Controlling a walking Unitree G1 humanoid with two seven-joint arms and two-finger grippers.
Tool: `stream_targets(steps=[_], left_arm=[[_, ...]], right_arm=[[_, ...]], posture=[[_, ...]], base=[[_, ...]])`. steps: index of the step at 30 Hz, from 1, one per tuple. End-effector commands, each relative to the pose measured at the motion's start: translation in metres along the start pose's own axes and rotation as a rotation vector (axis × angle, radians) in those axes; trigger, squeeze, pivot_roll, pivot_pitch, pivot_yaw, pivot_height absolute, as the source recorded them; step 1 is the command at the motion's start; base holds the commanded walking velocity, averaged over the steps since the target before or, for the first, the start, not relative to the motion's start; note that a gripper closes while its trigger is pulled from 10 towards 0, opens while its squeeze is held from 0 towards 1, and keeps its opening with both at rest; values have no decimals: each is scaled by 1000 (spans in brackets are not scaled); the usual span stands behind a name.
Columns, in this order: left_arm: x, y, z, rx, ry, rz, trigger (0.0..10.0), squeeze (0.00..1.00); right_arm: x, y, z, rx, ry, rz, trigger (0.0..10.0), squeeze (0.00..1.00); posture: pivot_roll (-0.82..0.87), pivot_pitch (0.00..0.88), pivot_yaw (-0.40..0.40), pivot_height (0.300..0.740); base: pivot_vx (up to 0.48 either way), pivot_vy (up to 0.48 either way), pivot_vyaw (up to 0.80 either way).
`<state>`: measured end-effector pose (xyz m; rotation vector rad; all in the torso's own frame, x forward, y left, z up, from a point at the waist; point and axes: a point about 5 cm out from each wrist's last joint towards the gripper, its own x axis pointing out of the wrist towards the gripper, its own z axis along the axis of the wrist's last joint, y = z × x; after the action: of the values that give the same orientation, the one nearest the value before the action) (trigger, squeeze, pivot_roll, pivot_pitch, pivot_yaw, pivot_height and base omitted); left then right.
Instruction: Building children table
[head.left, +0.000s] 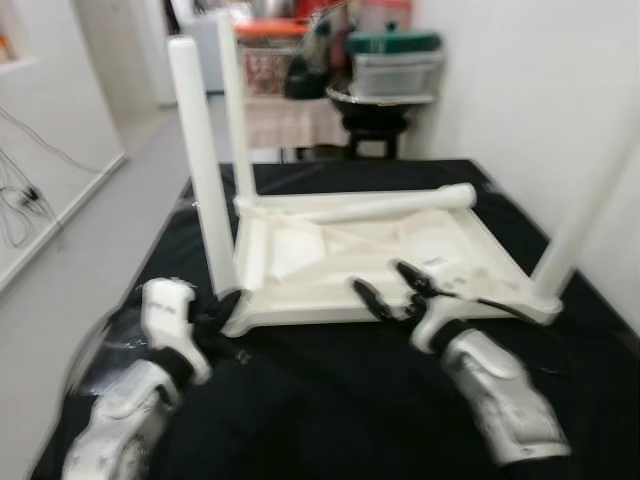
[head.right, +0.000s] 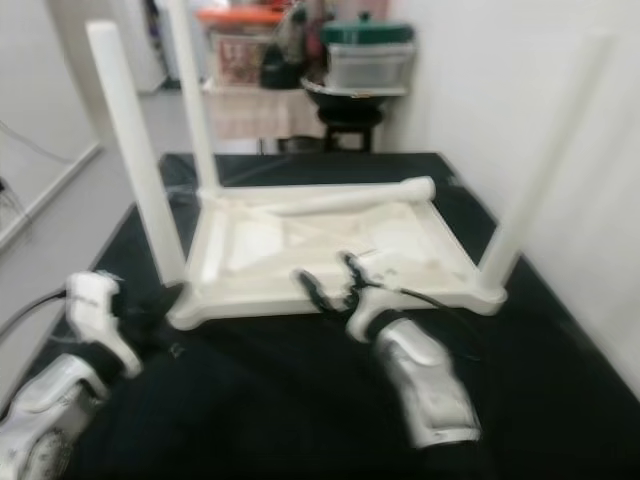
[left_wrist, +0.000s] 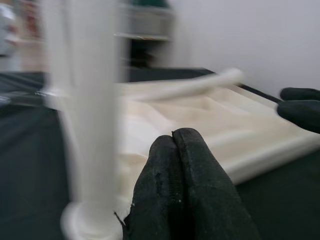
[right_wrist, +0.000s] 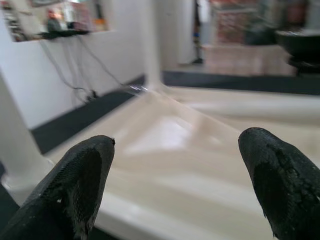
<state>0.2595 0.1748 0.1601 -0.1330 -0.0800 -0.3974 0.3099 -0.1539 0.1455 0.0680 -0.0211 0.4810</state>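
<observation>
Black cloth (head.left: 330, 400) covers the work surface, and on it lies an upside-down white plastic children's table (head.left: 390, 262) with three round white legs standing up from its corners and a fourth white leg (head.left: 390, 204) lying loose across its far edge. White walls close in on both sides, with a cluttered stand holding a grey lidded box (head.left: 393, 68) behind. Left gripper (head.left: 222, 308) sits at the near left corner of the table, just beside the base of the upright leg (head.left: 200, 150), its black fingers (left_wrist: 185, 185) pressed together on nothing. Right gripper (head.left: 390, 288) hovers over the table's near rim, its two fingers (right_wrist: 85, 175) spread wide apart with the pale underside between them
</observation>
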Motion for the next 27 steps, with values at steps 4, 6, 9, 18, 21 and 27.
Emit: stream_targets(steps=[4, 6, 9, 18, 21, 27], left_arm=[[-3, 4, -3, 26, 16, 15, 10000, 0], [-4, 2, -3, 18, 2, 13, 10000, 0], [-4, 1, -4, 27, 14, -1, 10000, 0], [-9, -13, -9, 15, 63, -35, 10000, 0], [-19, -35, -19, -13, 121, -124, 10000, 0], [-33, -54, -33, -35, 186, -182, 10000, 0]], right_arm=[[6, 11, 0, -2, 12, 75, 10000, 0], [5, 15, -1, -31, 38, 156, 10000, 0], [4, 18, -3, -111, 83, 241, 10000, 0], [1, 1, -1, -483, 331, 347, 10000, 0], [-2, 0, 4, -529, 423, 448, 10000, 0], [1, -6, 11, -564, 539, 513, 10000, 0]], posture=[[40, 0, -48, 740], [41, 0, -50, 740], [43, 0, -53, 740], [30, 0, -56, 740], [36, 0, -59, 740], [47, 0, -65, 740]], base=[[277, 0, 0], [0, 0, 0], [0, 0, 0], [0, -210, 0], [0, 0, 0], [0, 0, 0]])
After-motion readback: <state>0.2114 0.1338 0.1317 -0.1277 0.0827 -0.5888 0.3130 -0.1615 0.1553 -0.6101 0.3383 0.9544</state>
